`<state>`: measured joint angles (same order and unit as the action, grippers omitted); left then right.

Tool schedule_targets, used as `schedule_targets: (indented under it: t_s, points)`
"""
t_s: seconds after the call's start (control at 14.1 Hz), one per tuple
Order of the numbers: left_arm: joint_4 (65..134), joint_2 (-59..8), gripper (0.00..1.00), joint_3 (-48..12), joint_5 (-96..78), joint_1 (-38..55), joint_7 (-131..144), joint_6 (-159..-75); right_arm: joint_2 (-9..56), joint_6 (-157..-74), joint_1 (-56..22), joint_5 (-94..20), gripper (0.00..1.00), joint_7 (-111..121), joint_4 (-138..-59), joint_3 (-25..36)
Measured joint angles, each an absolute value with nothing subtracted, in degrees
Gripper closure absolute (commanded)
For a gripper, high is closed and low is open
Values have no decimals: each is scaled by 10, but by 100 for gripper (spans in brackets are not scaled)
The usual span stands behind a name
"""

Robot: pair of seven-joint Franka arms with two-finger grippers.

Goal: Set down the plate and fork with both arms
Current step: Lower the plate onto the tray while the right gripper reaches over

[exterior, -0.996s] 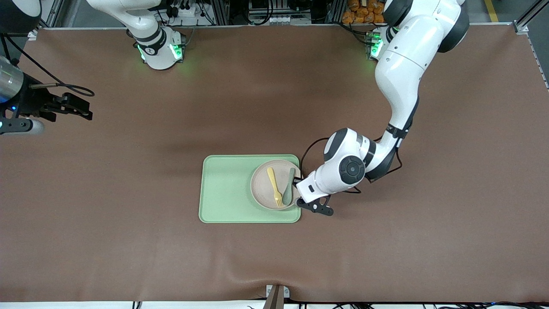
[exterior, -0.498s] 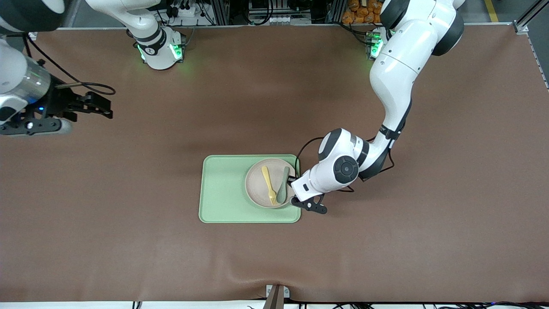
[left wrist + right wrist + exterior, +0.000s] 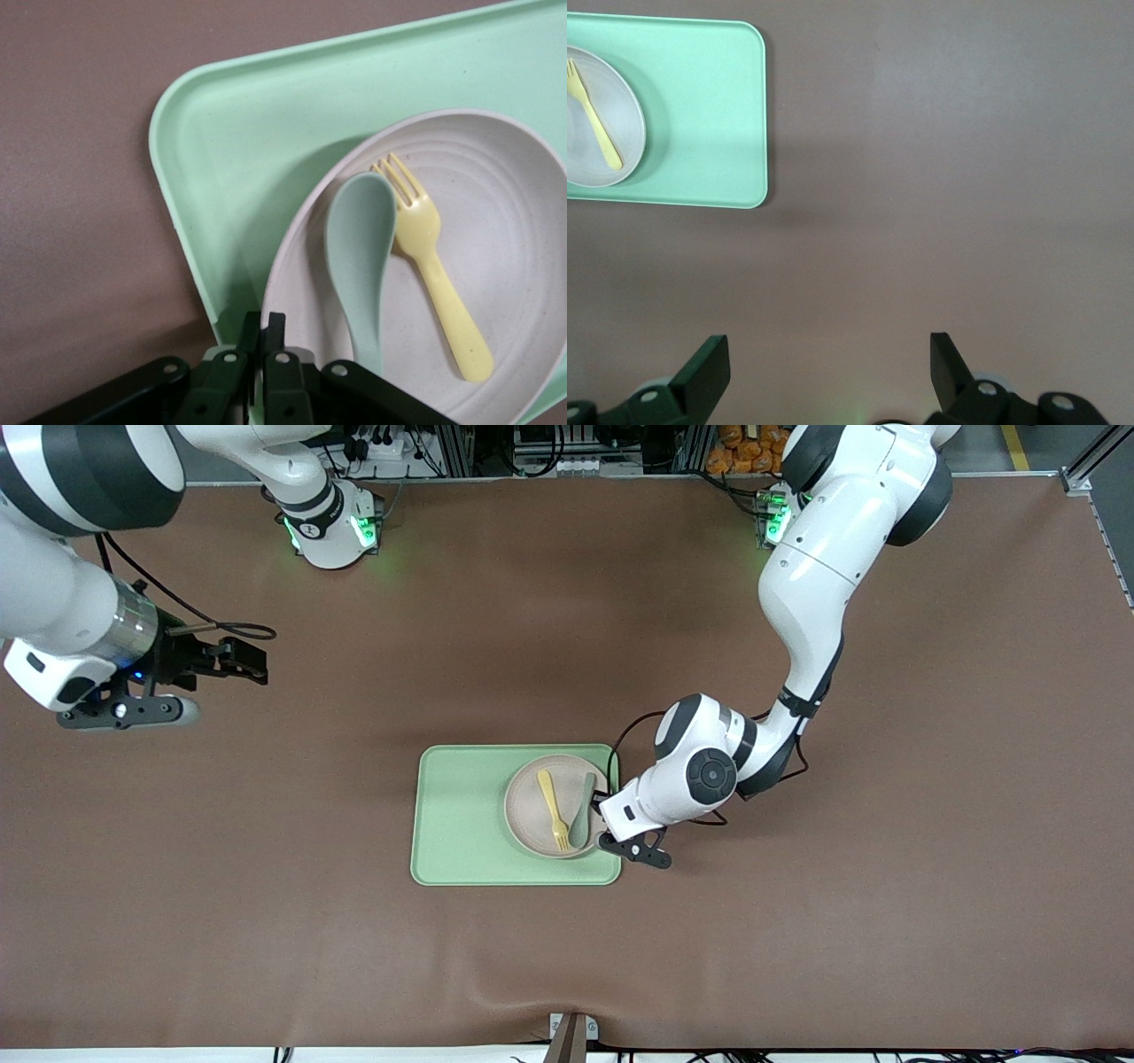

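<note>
My left gripper (image 3: 609, 820) is pinched together on the rim of the small round beige-pink plate (image 3: 532, 815), which sits in the rectangular light-green tray (image 3: 461, 815) toward the left arm's end. The pale-yellow plastic fork (image 3: 553, 810) lies on the plate beside a grey-green spoon (image 3: 583, 811), apparently just touching. My right gripper (image 3: 251, 661) hangs over bare brown table (image 3: 797, 921), fingers (image 3: 704, 369) spread wide.

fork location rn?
The fork lies in the plate beside the spoon, on the tray at its end toward the left arm; the left gripper is shut on the plate's rim.
</note>
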<state>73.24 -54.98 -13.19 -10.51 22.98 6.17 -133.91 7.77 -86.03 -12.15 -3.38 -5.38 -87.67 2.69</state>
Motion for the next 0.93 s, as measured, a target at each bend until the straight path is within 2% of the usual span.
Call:
schedule_targets:
  t_s: [0.57,0.93]
  points:
    - [714,-548,0,-135,-105,238,71,-1353,127,-898,-162,-50,0,-55,-831,27]
    - [702,-462,0,-124,-105,218,87,-1292,216,-909,-201,-80,0,-93,-734,26]
